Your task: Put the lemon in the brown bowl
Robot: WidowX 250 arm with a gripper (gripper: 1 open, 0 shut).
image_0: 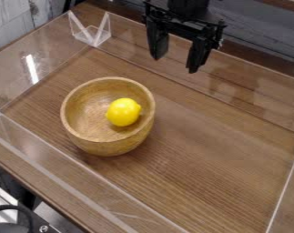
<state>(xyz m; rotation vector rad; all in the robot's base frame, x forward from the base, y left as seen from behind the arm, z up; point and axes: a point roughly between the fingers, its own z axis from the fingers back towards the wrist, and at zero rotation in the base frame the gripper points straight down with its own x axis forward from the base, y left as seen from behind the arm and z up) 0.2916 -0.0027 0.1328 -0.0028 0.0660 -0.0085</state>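
The lemon (124,112), small and bright yellow, lies inside the brown bowl (81,128), a round light-wood bowl with thick walls standing left of centre on the table. My gripper (176,55) hangs above and to the upper right of the bowl, well apart from it. It points down with its dark fingers (197,53) spread open, and nothing is between them.
The wooden table (222,155) is fenced by low clear plastic walls (40,68). A small clear plastic stand (91,29) sits at the back left corner. The table's front edge runs along the lower left.
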